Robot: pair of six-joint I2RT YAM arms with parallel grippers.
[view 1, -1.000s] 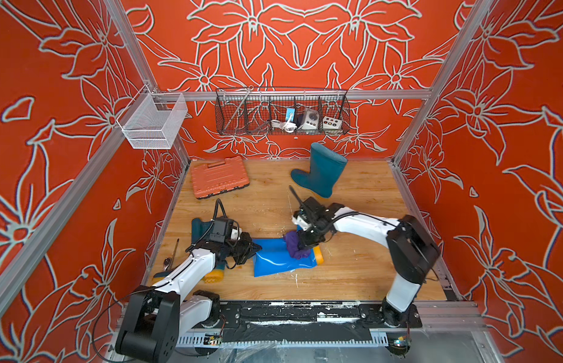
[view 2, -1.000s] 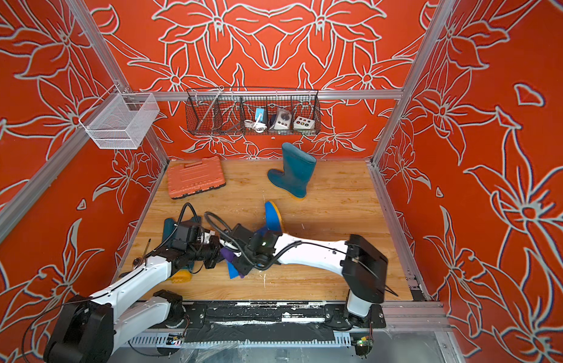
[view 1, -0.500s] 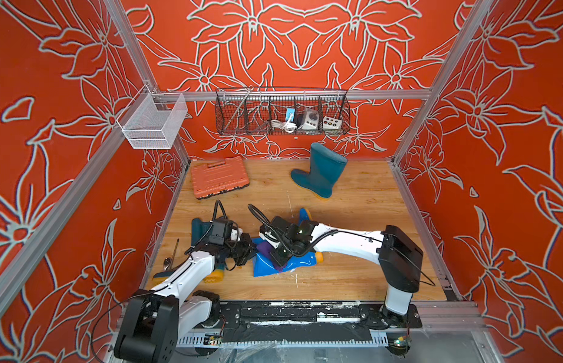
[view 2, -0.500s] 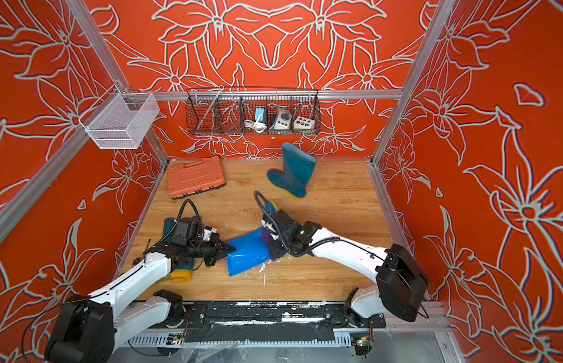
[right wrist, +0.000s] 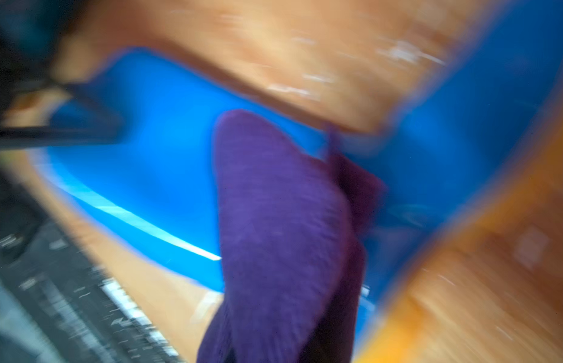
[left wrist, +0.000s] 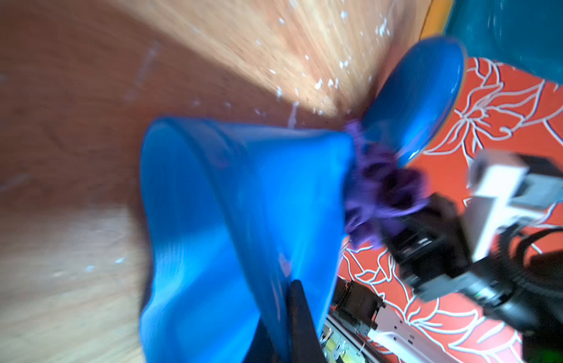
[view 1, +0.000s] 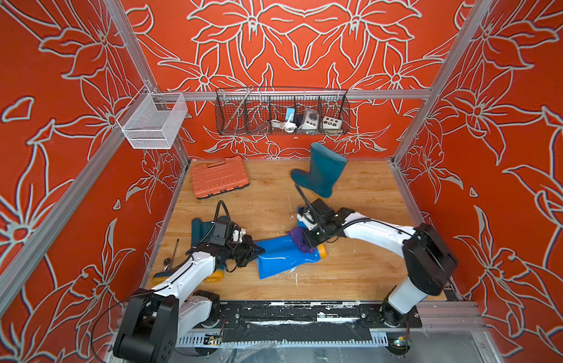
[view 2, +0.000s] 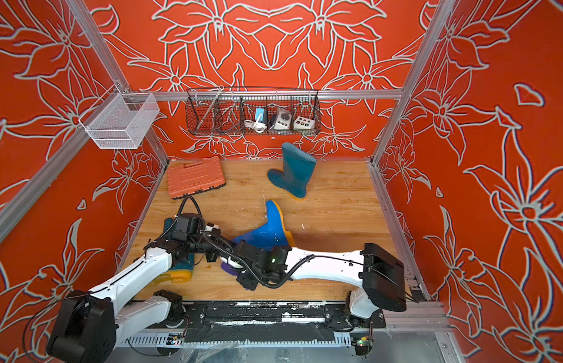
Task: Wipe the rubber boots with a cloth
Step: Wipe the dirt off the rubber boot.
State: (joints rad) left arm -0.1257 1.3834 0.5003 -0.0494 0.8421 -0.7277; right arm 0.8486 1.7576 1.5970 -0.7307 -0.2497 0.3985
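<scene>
The bright blue rubber boot lies on its side on the wooden floor. My left gripper is shut on the rim of its shaft, one finger on each side of the rubber. My right gripper is shut on the bunched purple cloth, which presses on the boot's ankle; the cloth hides its fingers. In a top view the right gripper and cloth sit at the shaft's near side. One teal boot stands at the back. Another lies under my left arm.
An orange tool case lies flat at the back left. A wire basket with small devices hangs on the back wall and a white mesh basket on the left rail. A thin tool lies by the left wall.
My left gripper has shut on the blue boot's shaft rim. My right gripper swept the cloth along the shaft toward the left arm and back to the ankle.
</scene>
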